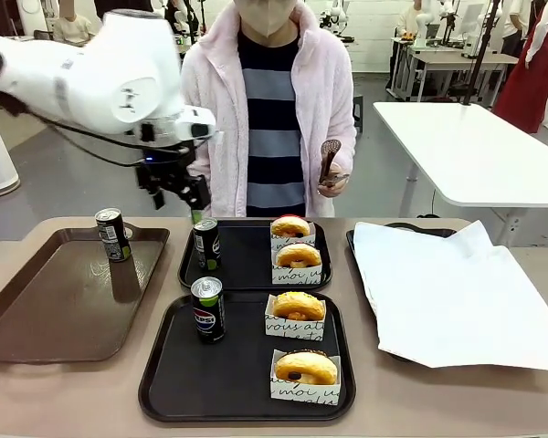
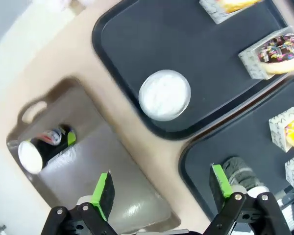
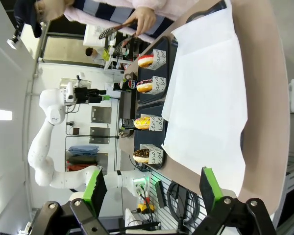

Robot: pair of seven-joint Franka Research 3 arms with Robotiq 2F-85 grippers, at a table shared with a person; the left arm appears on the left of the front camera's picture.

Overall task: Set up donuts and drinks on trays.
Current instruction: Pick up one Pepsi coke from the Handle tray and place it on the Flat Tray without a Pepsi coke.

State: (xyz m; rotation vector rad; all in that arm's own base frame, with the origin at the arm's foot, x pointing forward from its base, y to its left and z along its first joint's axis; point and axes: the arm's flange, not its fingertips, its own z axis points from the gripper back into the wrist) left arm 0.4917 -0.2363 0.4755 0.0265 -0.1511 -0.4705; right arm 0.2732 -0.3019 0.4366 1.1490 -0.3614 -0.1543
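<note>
2 black trays (image 1: 247, 406) are sitting mid-table, 1 near and 1 far (image 1: 251, 278), rims almost touching. each is carrying 1 slim black pepsi can at its left side, near can (image 1: 207, 309) and far can (image 1: 206, 245), both upright, plus 2 donuts (image 1: 299, 307) in white script sleeves at its right side. a 3rd can (image 1: 112, 234) is standing on the far part of the brown tray (image 1: 36, 319) at left. the left gripper (image 1: 184, 193) is hanging above the far can, pointing down, jaws spread wide and gripping nothing. the right gripper (image 3: 152, 188) is sitting wide open and empty beyond the right table edge. the white paper (image 1: 457, 292) is covering the tray at right. the person's hand (image 1: 333, 181) is holding tongs (image 1: 328, 157) over the far edge. bare tray floor is lying between cans and donuts.
</note>
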